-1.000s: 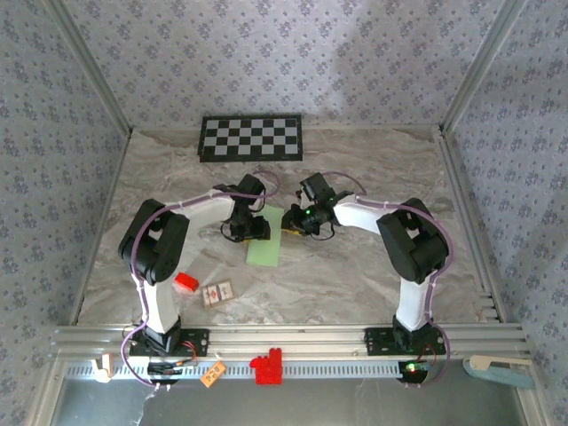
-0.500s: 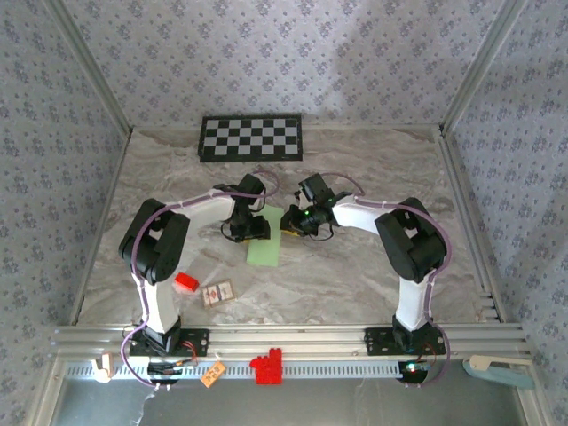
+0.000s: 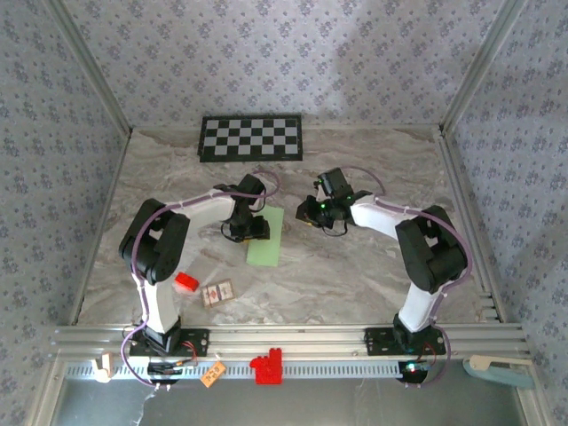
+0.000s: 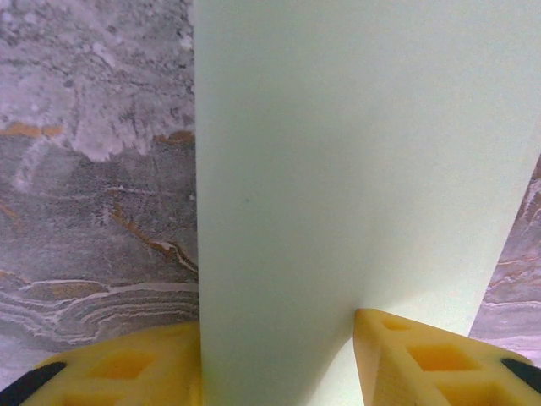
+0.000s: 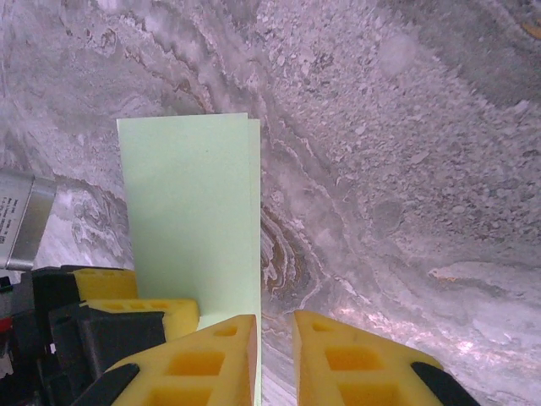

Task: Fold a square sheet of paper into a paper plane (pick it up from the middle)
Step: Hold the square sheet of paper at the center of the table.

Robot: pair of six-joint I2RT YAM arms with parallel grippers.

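Note:
The square sheet of paper (image 3: 266,238) lies on the marble table as a pale green, long narrow rectangle, folded over with its layers slightly offset (image 5: 190,211). My left gripper (image 3: 248,228) sits low at its left edge. In the left wrist view the jaws of the left gripper (image 4: 279,323) stand wide apart. The left finger is at the paper's left edge, and the right finger (image 4: 423,359) rests on the paper. My right gripper (image 3: 311,215) hangs to the right of the sheet. It (image 5: 275,321) is nearly shut, with a narrow slit holding nothing.
A checkerboard panel (image 3: 250,138) lies at the back of the table. A small red block (image 3: 185,282) and a card (image 3: 217,292) lie near the left arm's base. Red bricks (image 3: 266,366) sit on the front rail. Patterned walls close in three sides.
My right gripper has pulled back to the right, off the paper's right edge, and its jaws have narrowed a little. The left gripper and the paper have stayed put.

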